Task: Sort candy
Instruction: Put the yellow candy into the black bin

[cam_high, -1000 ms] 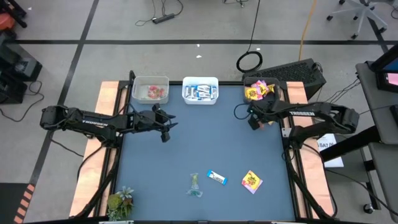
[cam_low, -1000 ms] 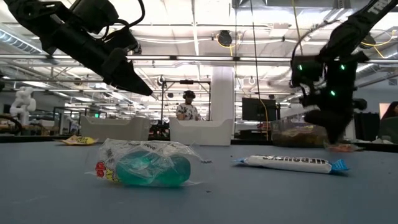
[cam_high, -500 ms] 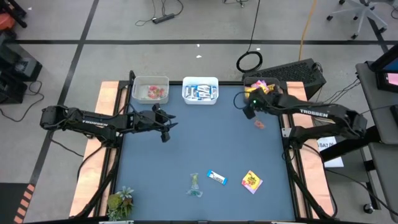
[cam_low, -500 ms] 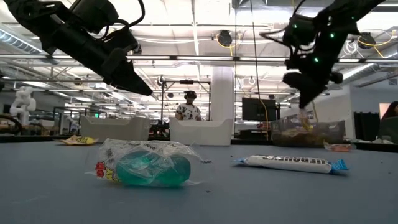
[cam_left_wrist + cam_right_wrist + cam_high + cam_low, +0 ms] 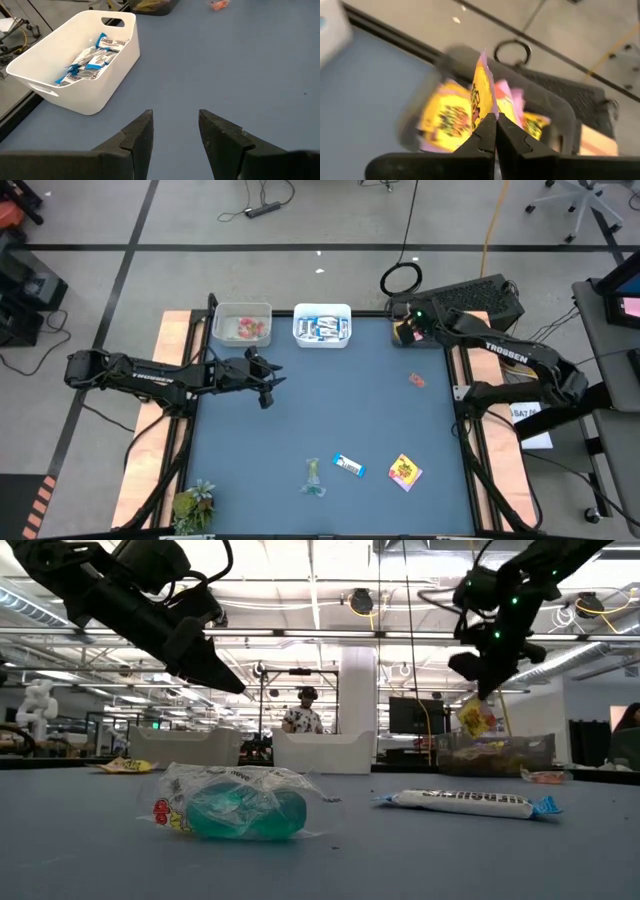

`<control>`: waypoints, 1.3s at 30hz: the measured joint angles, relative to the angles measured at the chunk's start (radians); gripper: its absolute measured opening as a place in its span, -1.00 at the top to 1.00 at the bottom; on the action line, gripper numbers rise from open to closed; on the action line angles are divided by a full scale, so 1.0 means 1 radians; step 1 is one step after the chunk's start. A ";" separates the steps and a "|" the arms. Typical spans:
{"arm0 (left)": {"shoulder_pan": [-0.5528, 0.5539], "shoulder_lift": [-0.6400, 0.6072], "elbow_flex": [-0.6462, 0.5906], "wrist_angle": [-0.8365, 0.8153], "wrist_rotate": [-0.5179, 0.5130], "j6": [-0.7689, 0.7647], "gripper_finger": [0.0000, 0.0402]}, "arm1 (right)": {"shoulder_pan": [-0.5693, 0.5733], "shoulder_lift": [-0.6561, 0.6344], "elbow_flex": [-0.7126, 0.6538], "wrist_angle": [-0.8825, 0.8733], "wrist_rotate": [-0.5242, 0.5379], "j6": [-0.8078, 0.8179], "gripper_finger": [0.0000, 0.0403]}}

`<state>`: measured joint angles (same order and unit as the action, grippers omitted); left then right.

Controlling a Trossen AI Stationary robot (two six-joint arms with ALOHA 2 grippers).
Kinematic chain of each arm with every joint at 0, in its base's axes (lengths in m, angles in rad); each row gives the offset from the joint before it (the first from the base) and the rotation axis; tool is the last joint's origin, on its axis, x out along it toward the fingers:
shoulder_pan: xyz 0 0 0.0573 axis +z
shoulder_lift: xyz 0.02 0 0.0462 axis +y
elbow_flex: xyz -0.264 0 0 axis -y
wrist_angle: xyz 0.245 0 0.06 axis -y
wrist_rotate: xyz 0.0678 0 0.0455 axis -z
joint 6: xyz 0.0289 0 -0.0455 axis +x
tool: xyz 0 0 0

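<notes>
My right gripper (image 5: pixel 403 337) (image 5: pixel 481 692) is up over the far right bin (image 5: pixel 497 753) of yellow packets, shut on one yellow packet (image 5: pixel 482 90) (image 5: pixel 474 719). My left gripper (image 5: pixel 175 134) (image 5: pixel 266 392) hovers open and holding nothing, left of the table's middle, pointing right across the mat, past the white bin (image 5: pixel 75 65) of blue-and-white bars. Lying flat near the front edge are a clear-greenish sweet (image 5: pixel 314 476) (image 5: pixel 240 808), a blue-and-white bar (image 5: pixel 348 466) (image 5: pixel 468 803) and a yellow packet (image 5: pixel 405 472). A small red piece (image 5: pixel 416 380) lies on the mat at the right. My right gripper pinches the yellow packet by one edge (image 5: pixel 487 111) between its two shut fingers. The fingers slant down from above. The packet hangs below the fingertips (image 5: pixel 484 690), lifted clear, above the bin of yellow packets.
A clear bin (image 5: pixel 242 326) with red and pink pieces stands at the far left, beside the white bin (image 5: pixel 322 327). A green leafy plant (image 5: pixel 193 503) sits at the near left corner. The middle of the blue mat (image 5: pixel 330 405) is bare.
My right gripper has risen from the mat beside the red piece and swung toward the far right bin, rolling as it went. The yellow packet it carries is now lifted clear and hangs over that bin. The red piece stays on the mat.
</notes>
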<state>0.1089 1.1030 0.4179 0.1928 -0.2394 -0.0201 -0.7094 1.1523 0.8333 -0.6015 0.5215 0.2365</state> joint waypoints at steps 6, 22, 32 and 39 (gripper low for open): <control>0.000 0.000 0.000 0.000 0.000 0.000 0.18 | -0.073 0.074 0.000 -0.107 0.037 0.051 1.00; 0.000 0.000 0.000 0.000 0.000 0.000 0.18 | -0.124 0.245 0.000 -0.135 0.154 0.129 0.99; 0.000 0.000 0.000 0.000 0.000 0.000 0.18 | -0.114 0.239 0.050 -0.232 0.160 0.174 0.41; 0.000 0.000 0.000 0.000 0.000 -0.001 0.18 | -0.114 0.239 0.039 -0.146 0.069 0.141 0.56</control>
<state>0.1089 1.1030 0.4179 0.1925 -0.2394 -0.0212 -0.8234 1.3914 0.8727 -0.7476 0.5910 0.3772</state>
